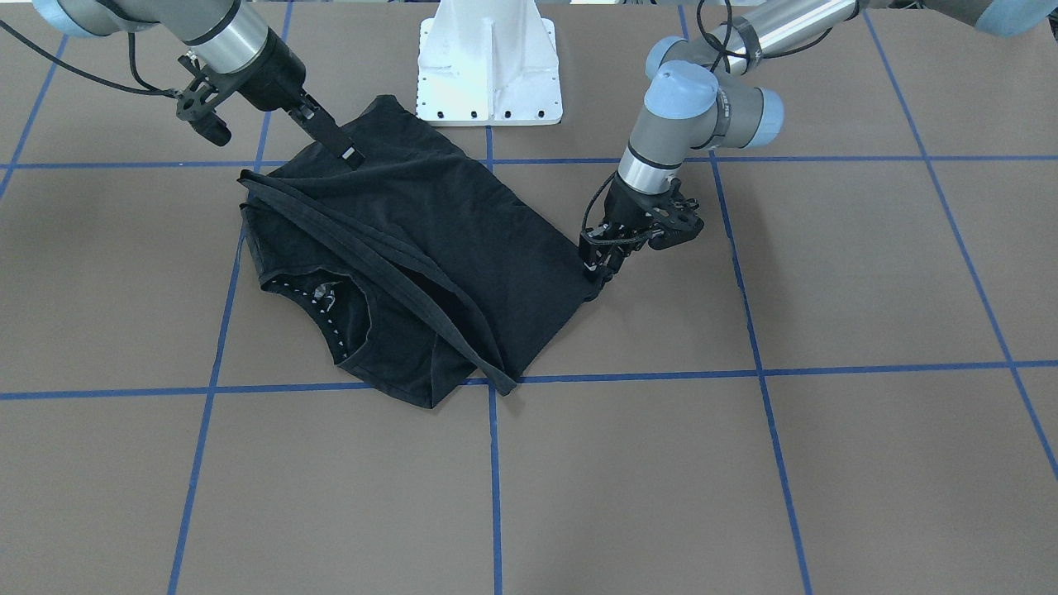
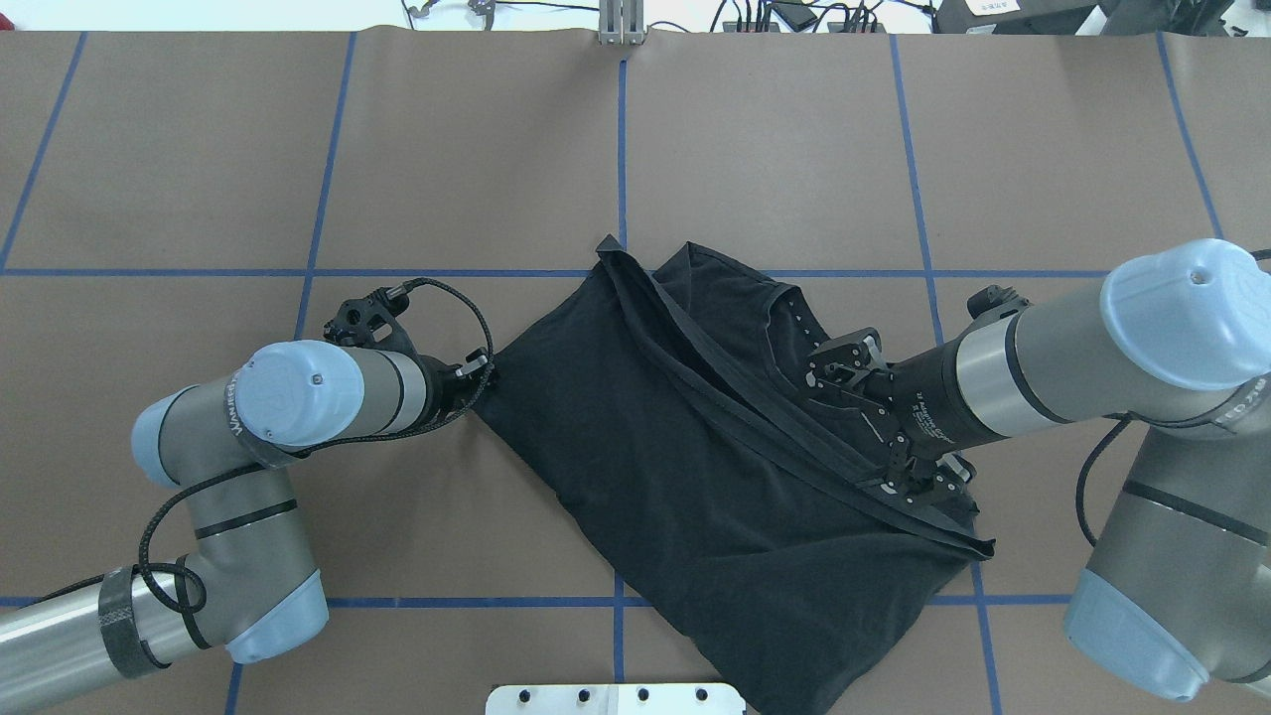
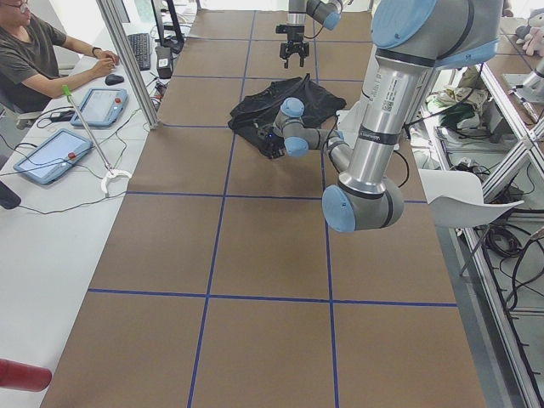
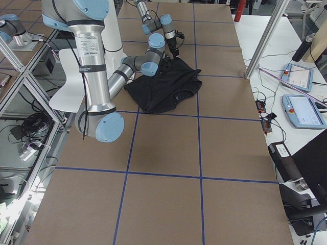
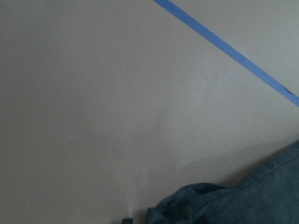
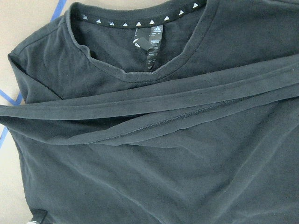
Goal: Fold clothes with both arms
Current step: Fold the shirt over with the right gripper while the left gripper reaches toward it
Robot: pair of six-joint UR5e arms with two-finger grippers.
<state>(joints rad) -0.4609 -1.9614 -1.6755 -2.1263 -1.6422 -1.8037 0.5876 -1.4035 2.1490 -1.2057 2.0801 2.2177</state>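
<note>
The black T-shirt (image 1: 430, 248) lies partly folded on the brown table, its collar (image 6: 140, 70) with a white-marked label facing up. A long folded hem band (image 2: 755, 417) crosses the cloth diagonally. My left gripper (image 1: 602, 271) is down at the table on the shirt's side corner, and it is closing on that corner. The left wrist view shows only a bunched bit of the cloth (image 5: 196, 205). My right gripper (image 2: 918, 485) hangs open just over the opposite side of the shirt, near the collar, with nothing between its fingers.
The white pedestal base (image 1: 488, 66) stands just behind the shirt. Blue tape lines (image 1: 494, 479) grid the brown table (image 1: 785, 496). Beside the table's end on my left, a person (image 3: 34, 59) sits at a desk with tablets (image 3: 51, 153).
</note>
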